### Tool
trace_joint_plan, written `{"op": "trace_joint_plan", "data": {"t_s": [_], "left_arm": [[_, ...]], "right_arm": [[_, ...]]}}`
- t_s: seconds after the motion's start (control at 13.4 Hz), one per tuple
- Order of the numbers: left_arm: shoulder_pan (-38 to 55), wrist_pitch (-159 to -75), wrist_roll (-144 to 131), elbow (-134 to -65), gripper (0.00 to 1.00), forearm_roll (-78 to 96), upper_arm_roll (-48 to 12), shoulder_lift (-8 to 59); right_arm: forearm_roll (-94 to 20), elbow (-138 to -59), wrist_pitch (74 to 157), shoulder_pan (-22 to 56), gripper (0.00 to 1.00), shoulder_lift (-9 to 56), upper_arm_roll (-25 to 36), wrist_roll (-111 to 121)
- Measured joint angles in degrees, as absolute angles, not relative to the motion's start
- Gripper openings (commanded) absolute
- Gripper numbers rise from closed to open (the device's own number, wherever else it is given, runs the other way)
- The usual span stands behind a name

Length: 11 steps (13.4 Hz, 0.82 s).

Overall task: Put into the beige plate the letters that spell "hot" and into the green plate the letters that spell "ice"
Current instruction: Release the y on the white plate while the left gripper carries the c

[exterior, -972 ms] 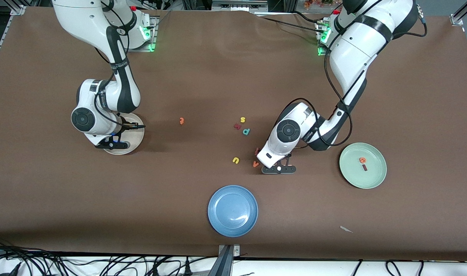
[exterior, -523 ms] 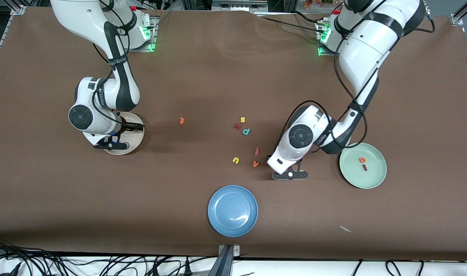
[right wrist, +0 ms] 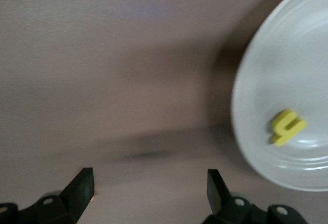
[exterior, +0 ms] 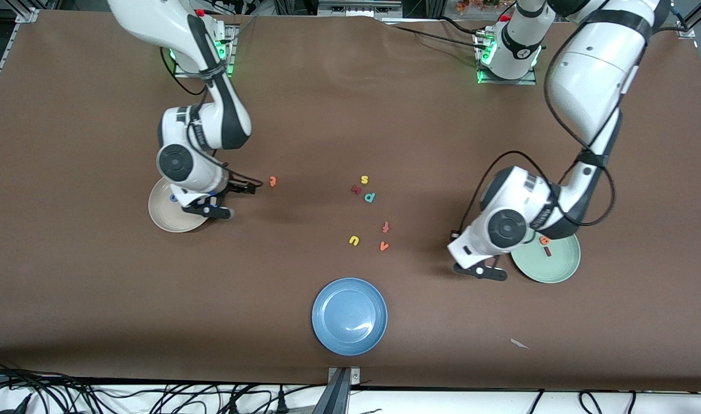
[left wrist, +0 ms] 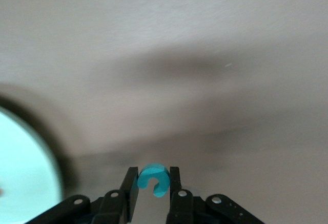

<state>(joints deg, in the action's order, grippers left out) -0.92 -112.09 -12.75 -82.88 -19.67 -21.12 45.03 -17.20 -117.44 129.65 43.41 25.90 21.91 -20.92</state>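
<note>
The beige plate (exterior: 161, 214) lies at the right arm's end of the table, with a blue o (exterior: 172, 198) on it. The right wrist view shows a yellow h (right wrist: 287, 126) lying in this plate (right wrist: 266, 70). My right gripper (exterior: 210, 209) (right wrist: 150, 179) is open and empty over the table beside the plate's rim. An orange t (exterior: 272, 181) lies toward the table's middle. The green plate (exterior: 560, 267) (left wrist: 20, 172) holds an orange e (exterior: 544, 240) and a dark red i (exterior: 548, 251). My left gripper (exterior: 480, 271) (left wrist: 152, 175) is shut on a teal c (left wrist: 152, 179) beside that plate.
A cluster of loose letters lies mid-table: yellow s (exterior: 364, 179), a dark red letter (exterior: 356, 189), teal p (exterior: 370, 197), reddish f (exterior: 386, 226), yellow u (exterior: 354, 240), orange v (exterior: 384, 246). A blue plate (exterior: 349, 316) sits nearest the front camera. A paper scrap (exterior: 520, 344) lies near the front edge.
My left gripper has carried the teal c from the letter cluster toward the green plate. My right gripper has opened and moved off the beige plate toward the table's middle.
</note>
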Motion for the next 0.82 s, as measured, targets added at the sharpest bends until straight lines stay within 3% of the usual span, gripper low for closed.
{"op": "trace_joint_plan", "data": {"t_s": [0.37,0.52,0.6,0.67,0.75,0.82], "left_arm": [[-8.45,-109.99,4.02,-82.96,0.13,-19.68,-21.04,44.39],[-10.09,-109.89,9.05,-83.31,0.19,-19.69,-20.86,44.39],[-10.8,-109.89,11.18,-83.54,0.36,-19.93,-20.74,44.39],[-11.47,-109.89,13.11,-83.73,0.62,-20.47,-20.6,44.39],[-12.05,-109.89,14.73,-83.81,0.96,-20.88,-20.51,44.39],[-12.51,-109.89,16.19,-83.81,1.0,-21.2,-20.46,44.39]], "right_arm": [[-17.2,-117.94,135.5,45.35,0.96,26.89,18.07,-29.86],[-17.2,-118.51,138.06,45.47,0.94,27.58,16.77,-32.64],[-17.2,-118.95,139.24,45.49,0.93,27.86,16.4,-33.61],[-17.2,-119.37,140.08,45.5,0.91,28.08,16.19,-33.97],[-17.2,-119.68,140.44,45.5,0.88,28.22,15.96,-34.04],[-17.2,-119.89,140.62,45.5,0.87,28.31,15.72,-34.23]]}}
